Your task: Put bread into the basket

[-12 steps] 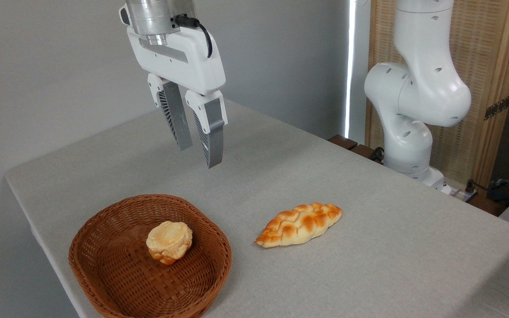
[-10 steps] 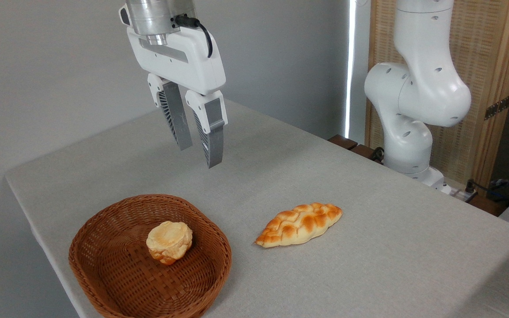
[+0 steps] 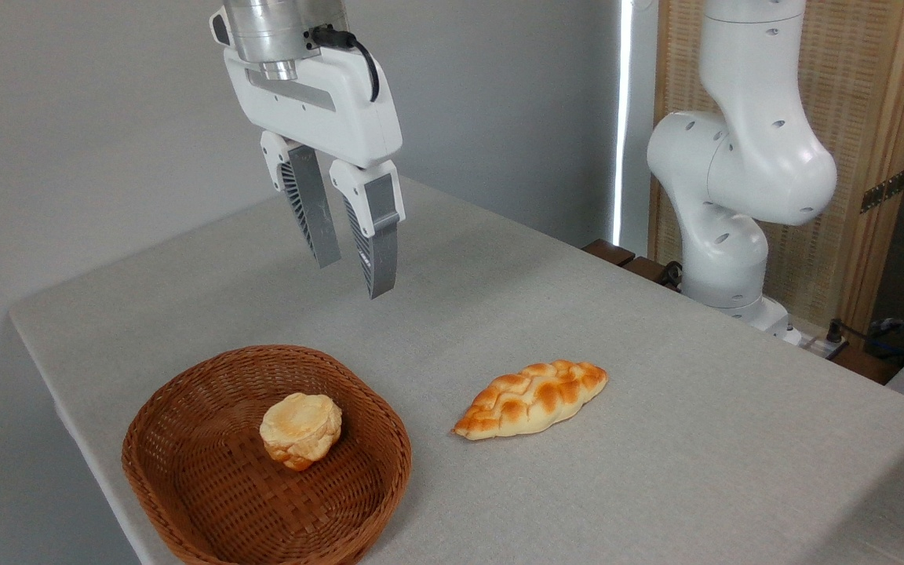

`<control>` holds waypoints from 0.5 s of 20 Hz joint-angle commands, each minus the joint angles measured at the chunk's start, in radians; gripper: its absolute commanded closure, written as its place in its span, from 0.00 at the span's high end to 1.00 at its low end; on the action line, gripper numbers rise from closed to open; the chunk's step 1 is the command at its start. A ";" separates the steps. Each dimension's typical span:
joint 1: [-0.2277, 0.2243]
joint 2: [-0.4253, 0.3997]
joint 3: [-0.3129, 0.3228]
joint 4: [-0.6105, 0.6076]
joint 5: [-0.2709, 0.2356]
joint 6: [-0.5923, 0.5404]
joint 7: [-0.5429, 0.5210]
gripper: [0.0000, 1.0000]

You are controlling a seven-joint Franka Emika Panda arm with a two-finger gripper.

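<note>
The bread (image 3: 532,398), a braided golden loaf with pointed ends, lies flat on the grey table to the right of the basket. The brown wicker basket (image 3: 209,502) sits at the front left with a small round pale bun (image 3: 300,429) inside it. My gripper (image 3: 353,278) hangs high above the table, behind the basket and up-left of the bread, touching nothing. Its two grey fingers (image 3: 377,251) point downward with a wide gap and nothing between them.
The table (image 3: 656,439) is covered with a grey cloth; its left edge runs close to the basket. The arm's white base (image 3: 734,188) stands at the back right, in front of a wooden screen. Cables lie at the far right.
The gripper has not moved; the bread, the bun and the basket have not moved.
</note>
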 commanded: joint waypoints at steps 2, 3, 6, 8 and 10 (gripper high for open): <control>-0.007 -0.006 0.009 -0.010 -0.018 0.002 -0.009 1.00; -0.007 -0.017 0.007 -0.020 -0.018 0.008 -0.007 1.00; -0.007 -0.089 0.007 -0.126 -0.018 0.066 -0.006 1.00; -0.007 -0.155 0.003 -0.224 -0.018 0.108 -0.006 1.00; -0.015 -0.214 0.001 -0.316 -0.018 0.137 -0.004 1.00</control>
